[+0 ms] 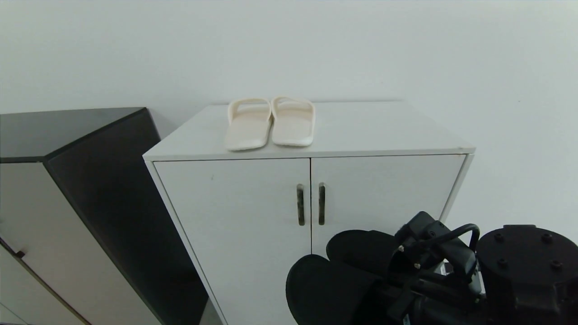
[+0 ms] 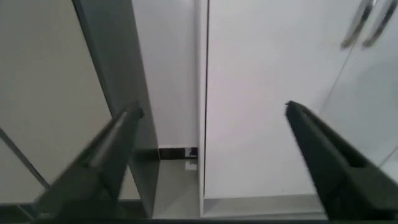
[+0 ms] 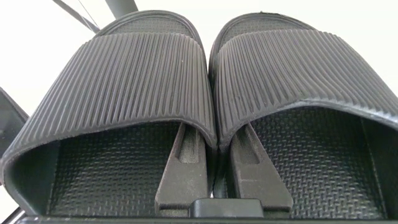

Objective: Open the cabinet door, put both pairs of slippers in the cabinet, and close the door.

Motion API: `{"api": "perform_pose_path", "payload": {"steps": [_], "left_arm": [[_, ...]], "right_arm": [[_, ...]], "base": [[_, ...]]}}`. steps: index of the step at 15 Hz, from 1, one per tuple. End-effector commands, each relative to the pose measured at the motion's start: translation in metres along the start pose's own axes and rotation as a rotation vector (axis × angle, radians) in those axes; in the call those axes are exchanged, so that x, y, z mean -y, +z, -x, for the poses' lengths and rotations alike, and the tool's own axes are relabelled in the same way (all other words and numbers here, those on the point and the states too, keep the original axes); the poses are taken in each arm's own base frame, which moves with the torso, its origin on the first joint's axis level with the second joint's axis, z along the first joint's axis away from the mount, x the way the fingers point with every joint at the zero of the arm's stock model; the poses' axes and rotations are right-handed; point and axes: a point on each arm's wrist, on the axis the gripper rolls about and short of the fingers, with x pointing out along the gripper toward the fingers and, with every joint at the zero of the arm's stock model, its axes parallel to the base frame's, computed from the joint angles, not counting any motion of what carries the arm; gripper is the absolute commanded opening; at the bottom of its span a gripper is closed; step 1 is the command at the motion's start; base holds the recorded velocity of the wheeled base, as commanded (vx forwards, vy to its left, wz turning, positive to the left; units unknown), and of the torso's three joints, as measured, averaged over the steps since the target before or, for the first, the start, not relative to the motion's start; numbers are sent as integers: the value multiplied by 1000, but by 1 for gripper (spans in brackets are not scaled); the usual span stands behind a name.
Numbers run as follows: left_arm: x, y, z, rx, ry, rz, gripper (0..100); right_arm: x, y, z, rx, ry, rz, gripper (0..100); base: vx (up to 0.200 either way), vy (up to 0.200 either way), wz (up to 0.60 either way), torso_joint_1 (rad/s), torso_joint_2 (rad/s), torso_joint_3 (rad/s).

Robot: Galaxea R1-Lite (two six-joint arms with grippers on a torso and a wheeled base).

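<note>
A pair of cream slippers (image 1: 269, 123) lies side by side on top of the white cabinet (image 1: 361, 131). Both cabinet doors are shut, with two dark vertical handles (image 1: 310, 204) at the middle seam. My right gripper (image 3: 214, 155) is shut on the pair of black slippers (image 1: 343, 271), one finger inside each slipper, pinching their inner walls together. It holds them low in front of the right door. My left gripper (image 2: 211, 112) is open with nothing between its fingers, low by the cabinet's left front corner (image 2: 204, 93).
A black-topped cabinet (image 1: 72, 135) with a dark side panel stands close to the left of the white cabinet. A white wall is behind both. A strip of floor (image 2: 177, 186) shows between the two cabinets.
</note>
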Motion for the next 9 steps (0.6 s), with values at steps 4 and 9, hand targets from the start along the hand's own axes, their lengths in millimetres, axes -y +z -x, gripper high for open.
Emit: {"api": "perform_pose_path", "payload": {"steps": [4,9], "left_arm": [[1,0,-1,-8,-41,-15,100],[4,88,-21,-48,-196,81,100]], "right_arm": [[-1,-4,-4,-20,0,6,0],[-3,-7,-3,-28,9,11,0]], "base": [[0,0,0,-129,471,332],[0,0,0,-80,452,361]]}}
